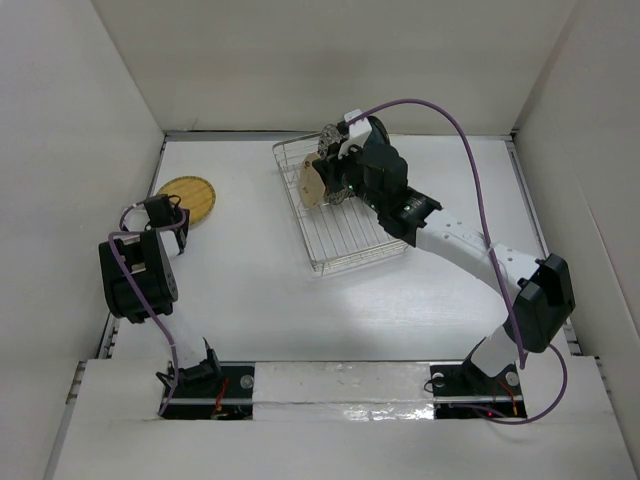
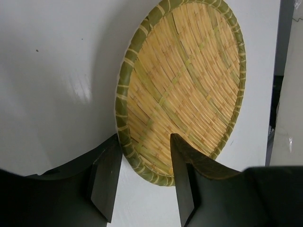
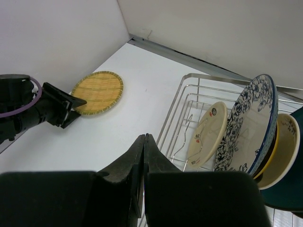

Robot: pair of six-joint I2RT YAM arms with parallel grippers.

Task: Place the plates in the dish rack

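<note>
At the woven plate (image 2: pixel 182 90), left arm (image 1: pixel 140 275) low, jaws partly open astride its rim; right jaws closed.

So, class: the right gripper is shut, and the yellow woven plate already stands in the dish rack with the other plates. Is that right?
Not quite. The yellow woven plate lies flat on the table, left of the dish rack, as the top external view shows. The right gripper is shut.
</note>
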